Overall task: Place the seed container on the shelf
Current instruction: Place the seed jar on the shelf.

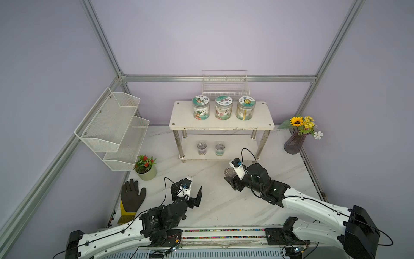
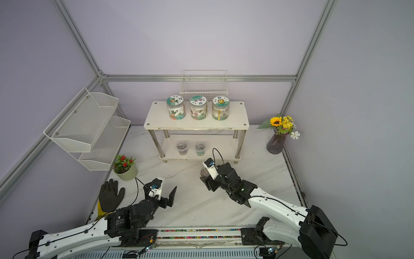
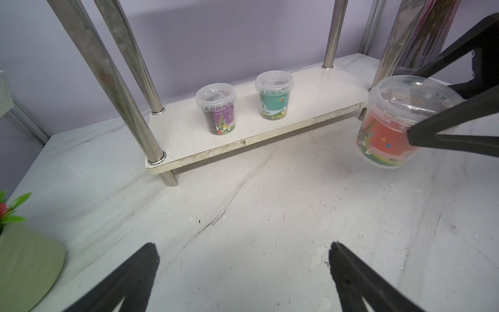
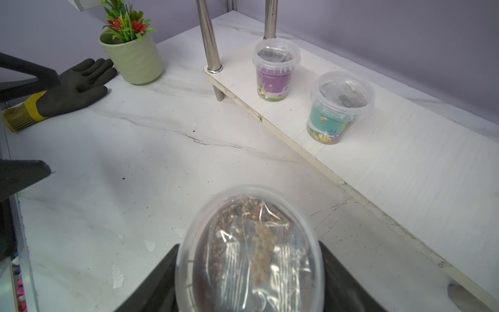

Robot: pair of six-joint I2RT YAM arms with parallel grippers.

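The seed container (image 4: 249, 248) is a clear lidded tub with a red label (image 3: 383, 135). My right gripper (image 4: 249, 272) is shut on its sides. It is held slightly tilted in front of the right end of the shelf (image 1: 183, 122), close to the lower board (image 3: 183, 129) and apart from it. Both top views show the container (image 1: 229, 172) (image 2: 204, 172) by the shelf's front right leg. My left gripper (image 3: 243, 251) (image 1: 190, 192) stands open and empty over the table, left of the right arm.
A purple tub (image 3: 218, 110) and a teal tub (image 3: 274, 97) stand on the lower board. Three larger jars (image 1: 223, 107) line the top board. A black glove (image 1: 132, 197), green plant pot (image 1: 145, 171), vase (image 1: 294, 143), mesh rack (image 1: 112, 125) and wire basket (image 1: 225, 86) surround them.
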